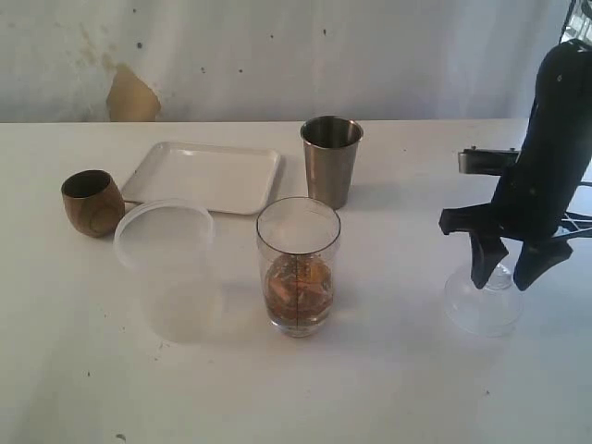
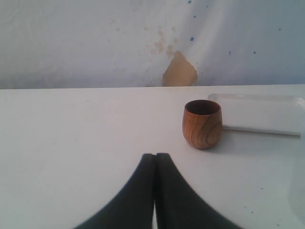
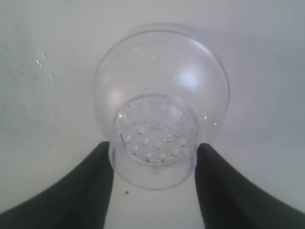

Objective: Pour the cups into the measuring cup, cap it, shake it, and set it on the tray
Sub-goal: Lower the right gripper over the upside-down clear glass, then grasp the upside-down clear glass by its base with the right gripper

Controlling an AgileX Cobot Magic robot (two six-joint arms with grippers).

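Two hands are at work, and only the right one shows from outside. The left hand [image 2: 155, 155] is closed tight with nothing in it, well above the table [image 1: 416, 388] and facing the wooden cup [image 2: 202, 124], which stands upright just beside a corner of the white tray [image 1: 203, 176].

The right hand [image 3: 154, 148] is partly closed around a clear domed cap [image 3: 162, 76] that sits on the table at the right side. Its dark fingers [image 3: 95, 181] stand one on each side of the cap's narrow, perforated neck, right against it. Whether they actually squeeze it cannot be told.

The measuring cup [image 1: 298, 231] stands upright near the middle of the table, uncapped, with brown stuff [image 1: 298, 282] in its lower part. The steel tumbler [image 1: 330, 166] stands upright just behind it, near the tray's right edge. A milky plastic tub [image 1: 171, 277] stands to the left of the measuring cup, in front of the tray. The tray is bare.
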